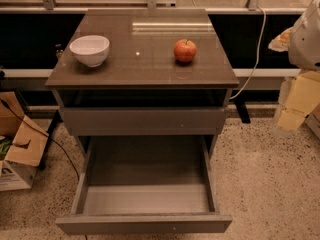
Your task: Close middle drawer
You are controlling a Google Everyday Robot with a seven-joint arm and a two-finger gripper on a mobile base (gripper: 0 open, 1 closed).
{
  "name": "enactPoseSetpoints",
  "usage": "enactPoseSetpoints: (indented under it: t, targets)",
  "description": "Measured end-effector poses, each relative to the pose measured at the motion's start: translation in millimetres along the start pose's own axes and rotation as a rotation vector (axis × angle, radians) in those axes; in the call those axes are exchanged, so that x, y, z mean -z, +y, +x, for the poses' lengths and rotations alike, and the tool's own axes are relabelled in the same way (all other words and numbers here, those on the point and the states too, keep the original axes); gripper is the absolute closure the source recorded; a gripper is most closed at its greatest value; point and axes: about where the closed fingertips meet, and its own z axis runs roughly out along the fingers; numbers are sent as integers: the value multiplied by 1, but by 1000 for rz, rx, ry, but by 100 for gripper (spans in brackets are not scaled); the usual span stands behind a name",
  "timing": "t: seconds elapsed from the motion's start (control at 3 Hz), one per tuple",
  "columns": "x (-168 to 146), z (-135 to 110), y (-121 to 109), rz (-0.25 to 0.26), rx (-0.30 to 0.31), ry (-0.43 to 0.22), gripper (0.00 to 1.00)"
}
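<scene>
Middle drawer point(145, 200) stands pulled far out of the cabinet toward the camera, its grey box bare and its flat front low in the view. The taller drawer front point(145, 121) above it sits nearly flush, so the open one juts well past it.

Long axis of the front runs left to right, across the cabinet's width. Its travel axis runs front to back, and its face points at me. I judge the closing push goes square against that face, straight toward the cabinet.

Pincer point(296, 106) hangs at the right edge of the view, beside the cabinet and well apart from the drawer front, touching nothing of the task. It is set fully open, and it holds nothing.

On the surface point(150, 71), a white bowl point(90, 50) sits left and an apple point(185, 50) right, both well back from the front edge. I judge a gentle push should leave them where they are.
</scene>
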Motion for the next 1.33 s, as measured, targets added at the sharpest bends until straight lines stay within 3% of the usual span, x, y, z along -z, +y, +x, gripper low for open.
enactPoseSetpoints:
  t: [0.33, 0.67, 1.0, 1.33]
  targets:
    - [0, 0, 0, 0, 0, 0, 0]
    - [2, -1, -1, 11, 1, -3, 19]
    - [-18, 0, 13, -14, -3, -40, 42]
    - [-77, 9, 48, -79, -31, -120, 73]
